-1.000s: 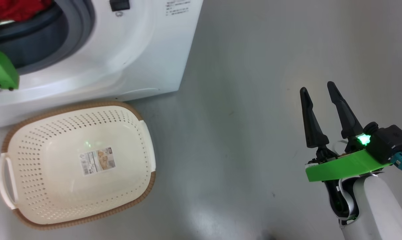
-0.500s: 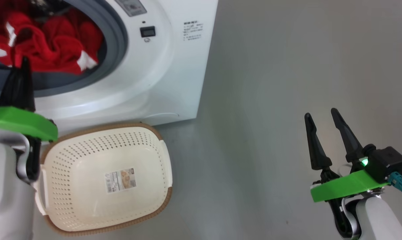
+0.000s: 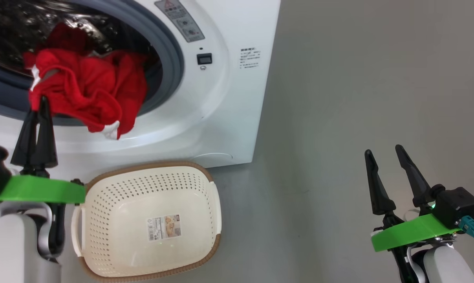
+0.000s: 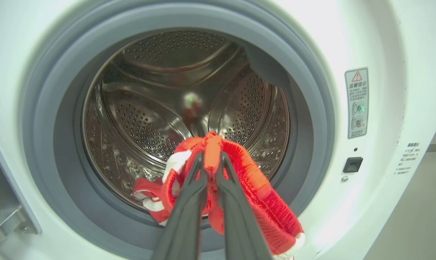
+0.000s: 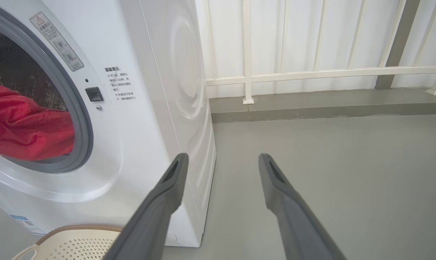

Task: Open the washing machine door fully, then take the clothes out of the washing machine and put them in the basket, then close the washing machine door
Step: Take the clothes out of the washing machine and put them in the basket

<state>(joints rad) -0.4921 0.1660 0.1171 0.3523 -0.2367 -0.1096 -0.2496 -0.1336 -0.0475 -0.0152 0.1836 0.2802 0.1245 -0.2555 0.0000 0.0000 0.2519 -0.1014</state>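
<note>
Pinching the clothes (image 3: 87, 94), left claw (image 3: 39, 105); right claw (image 3: 382, 149) gapes over glossy grey floor (image 3: 339, 98).

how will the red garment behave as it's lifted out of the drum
Likely floppy: the red garment hangs slack from the left gripper. Probably light, since one pinched fold carries it. Its trailing end might drag on the gasket.

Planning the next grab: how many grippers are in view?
2: left gripper shut on red clothes at the washer mouth; right gripper open over the floor.
</note>
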